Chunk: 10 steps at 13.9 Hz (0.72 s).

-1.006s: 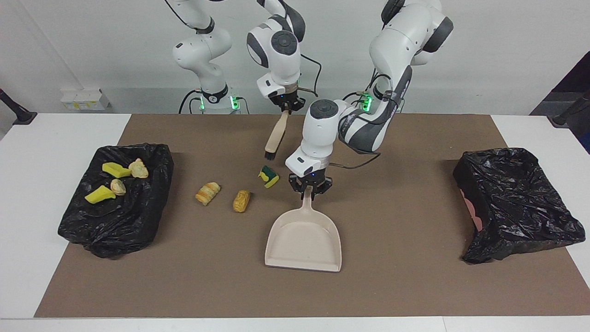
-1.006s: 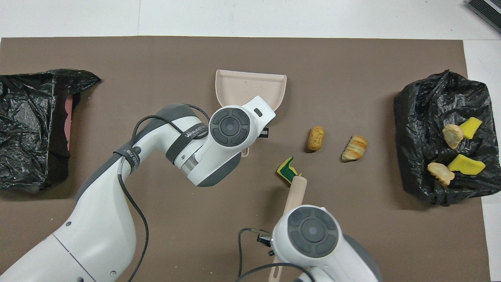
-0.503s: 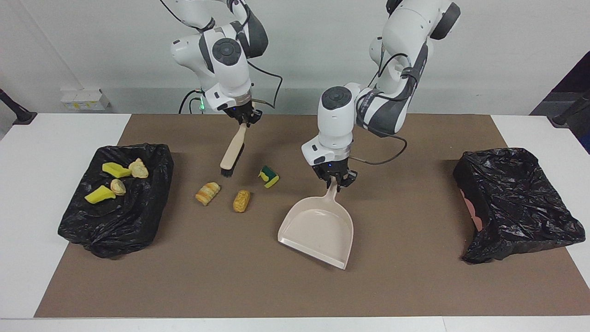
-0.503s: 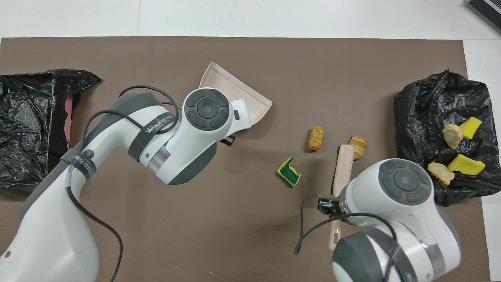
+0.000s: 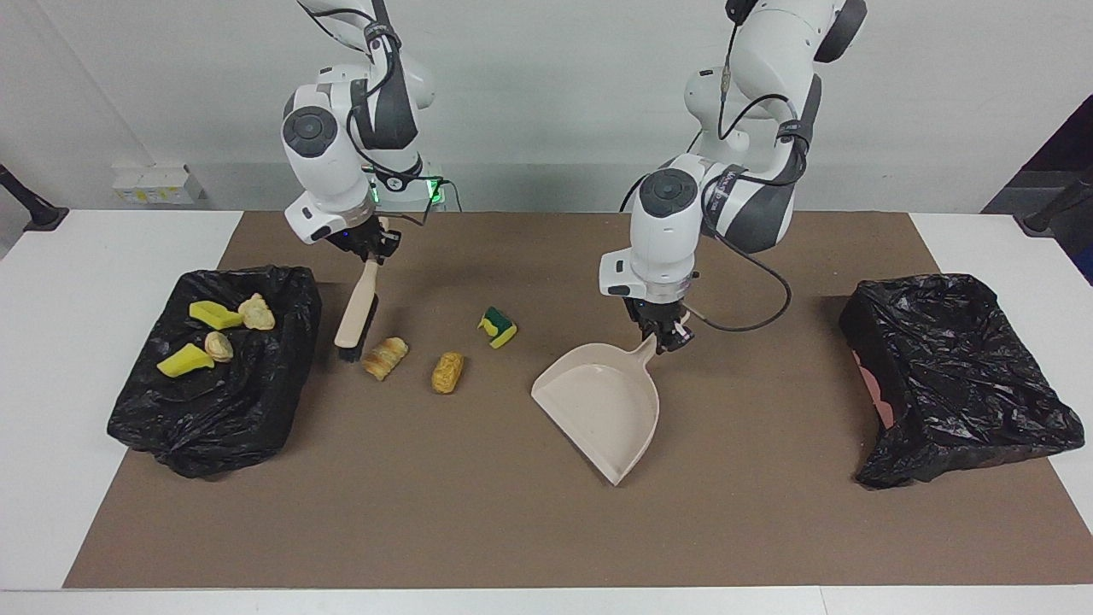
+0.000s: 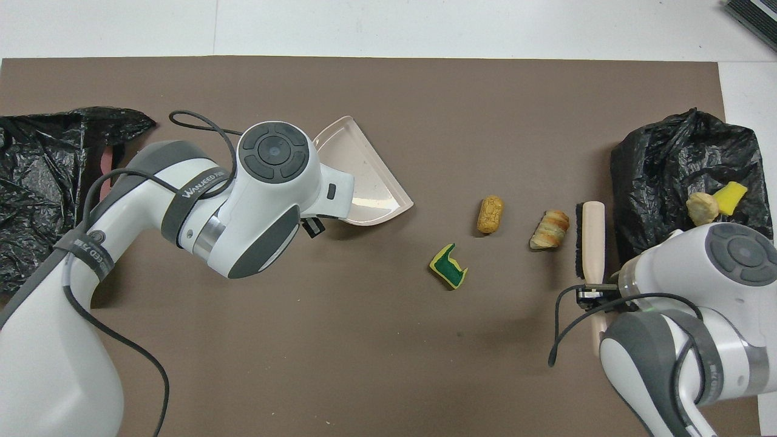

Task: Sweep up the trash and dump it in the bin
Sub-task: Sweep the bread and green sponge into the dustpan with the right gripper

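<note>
Trash lies in two lots: three scraps on the brown mat, a green-and-yellow sponge (image 5: 498, 326), a golden-brown knobbly lump (image 5: 447, 372) and a ridged, striped bread-like lump (image 5: 385, 357), and four more, two yellow sponge wedges (image 5: 184, 360) and two pale lumps (image 5: 256, 312), on the crinkled black bag-lined bin (image 5: 213, 401) at the right arm's end. The right gripper (image 5: 367, 248) is clamped on the pale wooden handle of a brush (image 5: 356, 311), which hangs down from the jaws with its dark bristles just beside the striped lump, between it and the bin. The left gripper (image 5: 664, 333) is closed on the stubby handle of a smooth beige plastic dustpan (image 5: 602, 408), whose flat scoop slants away below the jaws, its open edge turned toward the scraps. Both forearms point steeply down. A second glossy black bag-lined bin (image 5: 956, 376) sits at the left arm's end, well apart from the left jaws.
</note>
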Each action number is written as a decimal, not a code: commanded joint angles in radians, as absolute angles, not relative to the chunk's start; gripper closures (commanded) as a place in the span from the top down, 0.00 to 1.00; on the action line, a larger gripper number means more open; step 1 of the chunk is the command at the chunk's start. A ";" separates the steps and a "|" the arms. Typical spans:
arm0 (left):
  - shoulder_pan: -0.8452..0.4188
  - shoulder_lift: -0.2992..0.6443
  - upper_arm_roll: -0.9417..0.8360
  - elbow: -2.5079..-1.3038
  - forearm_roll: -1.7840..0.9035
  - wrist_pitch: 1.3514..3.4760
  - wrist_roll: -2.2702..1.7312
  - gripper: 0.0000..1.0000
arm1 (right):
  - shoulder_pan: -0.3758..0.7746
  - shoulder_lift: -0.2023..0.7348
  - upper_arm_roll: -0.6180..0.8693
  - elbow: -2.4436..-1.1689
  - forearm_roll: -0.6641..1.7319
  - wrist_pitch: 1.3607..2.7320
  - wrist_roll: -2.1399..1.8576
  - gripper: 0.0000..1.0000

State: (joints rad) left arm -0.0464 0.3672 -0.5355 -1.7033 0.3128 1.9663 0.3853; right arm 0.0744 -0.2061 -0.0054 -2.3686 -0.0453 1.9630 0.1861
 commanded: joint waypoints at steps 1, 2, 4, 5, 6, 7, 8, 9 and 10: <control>-0.012 0.311 -0.546 -1.790 0.290 1.988 0.578 0.00 | 0.028 -0.184 0.009 -2.411 -0.071 2.041 0.101 0.00; -0.017 0.310 -0.546 -1.808 0.290 2.006 0.595 0.00 | 0.022 -0.180 0.011 -2.436 -0.074 2.077 0.086 0.00; -0.021 0.299 -0.546 -1.854 0.291 2.037 0.609 0.00 | 0.037 -0.181 0.012 -2.453 -0.074 2.086 0.075 0.00; -0.023 0.279 -0.546 -1.876 0.291 2.036 0.658 0.00 | 0.040 -0.183 0.014 -2.454 -0.074 2.080 0.072 0.00; -0.021 0.261 -0.546 -1.906 0.291 2.036 0.728 0.00 | 0.066 -0.170 0.014 -2.454 -0.074 2.085 0.057 0.00; -0.021 0.246 -0.546 -1.933 0.291 2.040 0.773 0.00 | 0.086 -0.144 0.014 -2.454 -0.074 2.094 0.045 0.00; -0.021 0.235 -0.546 -1.946 0.291 2.040 0.778 0.00 | 0.092 -0.126 0.014 -2.453 -0.074 2.103 0.054 0.00; -0.023 0.227 -0.548 -1.960 0.291 2.039 0.776 0.00 | 0.115 -0.112 0.014 -2.450 -0.060 2.115 0.069 0.00; -0.025 0.209 -0.548 -1.980 0.291 2.036 0.770 0.00 | 0.133 -0.103 0.014 -2.450 -0.057 2.138 0.099 0.00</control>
State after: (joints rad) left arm -0.0326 0.2839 -0.5470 -1.8896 0.3069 2.0139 0.7353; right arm 0.1106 -0.1321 0.0097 -2.4446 -0.0595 2.0902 0.0825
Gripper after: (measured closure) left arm 0.687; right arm 0.736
